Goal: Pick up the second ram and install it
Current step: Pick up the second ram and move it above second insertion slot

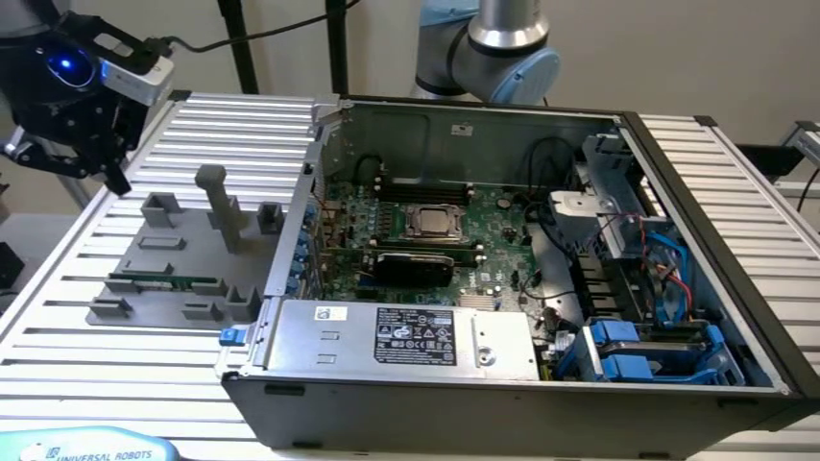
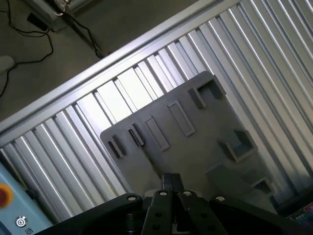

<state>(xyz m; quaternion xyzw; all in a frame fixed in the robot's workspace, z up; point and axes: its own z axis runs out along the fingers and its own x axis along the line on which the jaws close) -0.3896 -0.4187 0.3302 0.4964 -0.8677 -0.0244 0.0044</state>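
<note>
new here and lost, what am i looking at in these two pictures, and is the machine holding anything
The machine is a robot arm with a pincer at its end. One picture comes from a camera off the arm, the other from a camera on its wrist, looking past the pincer. On the slatted table sit an open computer case and a grey tray carrying a green ram stick. The pincer is shut with nothing in it, hanging above the tray.

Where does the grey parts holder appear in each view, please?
Exterior view: the grey parts holder lies on the ribbed table, at the exterior view's left of the open computer case.
Wrist view: the grey parts holder lies just beyond the shut gripper.
Shared landmark: the ribbed table under it.
</note>
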